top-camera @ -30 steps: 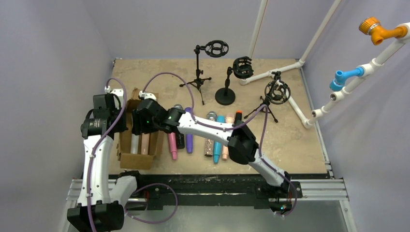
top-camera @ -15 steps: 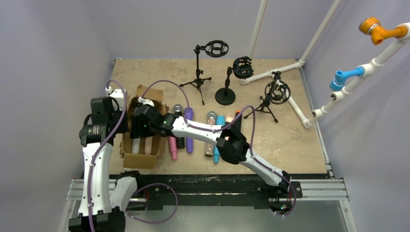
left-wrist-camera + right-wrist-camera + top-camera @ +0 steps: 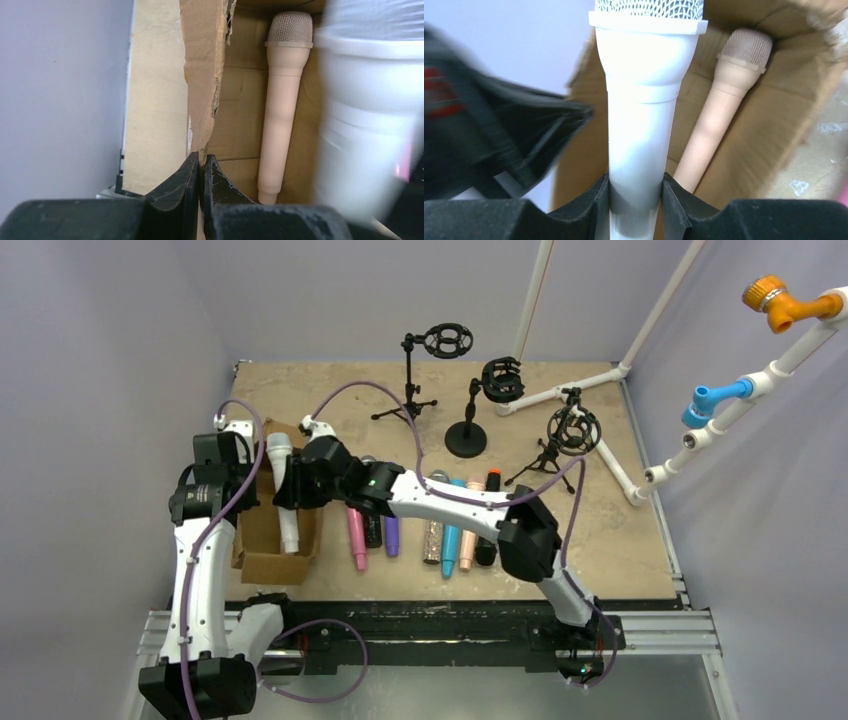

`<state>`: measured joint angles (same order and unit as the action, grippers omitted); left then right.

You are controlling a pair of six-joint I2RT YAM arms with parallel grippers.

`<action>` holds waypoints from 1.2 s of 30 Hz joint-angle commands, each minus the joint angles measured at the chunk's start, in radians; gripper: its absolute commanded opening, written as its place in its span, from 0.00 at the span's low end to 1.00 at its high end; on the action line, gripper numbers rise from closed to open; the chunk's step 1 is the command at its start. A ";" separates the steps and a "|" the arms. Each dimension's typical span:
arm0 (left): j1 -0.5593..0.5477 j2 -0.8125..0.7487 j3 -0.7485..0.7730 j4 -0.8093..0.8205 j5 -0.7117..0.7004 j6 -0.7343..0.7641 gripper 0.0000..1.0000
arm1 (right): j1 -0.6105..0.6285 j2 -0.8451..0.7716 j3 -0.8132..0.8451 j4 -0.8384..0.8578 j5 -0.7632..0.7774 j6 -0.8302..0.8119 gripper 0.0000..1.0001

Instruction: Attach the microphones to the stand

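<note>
An open cardboard box [image 3: 262, 560] sits at the near left of the bench [image 3: 600, 530]. The left pincer [image 3: 201, 165] is pinched tight on the torn edge of the box's left flap, its fingertips meeting over the cardboard. Just beside it, the right pincer [image 3: 634, 195] grips the white microphone [image 3: 639, 100] around the middle of the handle, one finger pressed to each side. That microphone is held over the box with its grille head pointing away from the arm bases. Beneath it, a peach microphone [image 3: 282, 110] lies flat on the box floor.

Right of the box, a row lies on the bench with heads toward the far side: a pink microphone [image 3: 356, 537], a black microphone [image 3: 372, 530], a purple microphone [image 3: 391, 537], a silver glitter microphone [image 3: 432, 540], a teal microphone [image 3: 452, 530], a second peach one and an orange-tipped black one.

Farther back stand a tall tripod stand [image 3: 410, 390], a round-base stand [image 3: 466, 435] and a low tripod stand [image 3: 560, 440], each topped by a ring mount.
</note>
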<state>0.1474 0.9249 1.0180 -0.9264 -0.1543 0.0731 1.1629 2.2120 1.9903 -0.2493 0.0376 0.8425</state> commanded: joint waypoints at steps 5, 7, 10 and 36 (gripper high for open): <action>-0.001 0.020 0.015 0.068 -0.137 0.023 0.00 | -0.073 -0.315 -0.245 0.056 -0.028 -0.034 0.00; -0.001 0.017 0.011 0.072 -0.136 0.027 0.00 | -0.103 -0.386 -0.342 0.027 -0.003 -0.048 0.00; 0.000 0.018 0.011 0.073 -0.129 0.025 0.00 | -0.163 -0.461 -0.485 -0.030 0.030 -0.054 0.00; -0.001 -0.023 0.021 0.048 0.023 0.000 0.00 | -0.225 -0.430 -0.613 -0.241 0.262 -0.030 0.65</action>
<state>0.1474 0.9234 1.0180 -0.9218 -0.1600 0.0887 0.9360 1.8427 1.3075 -0.4477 0.2272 0.8036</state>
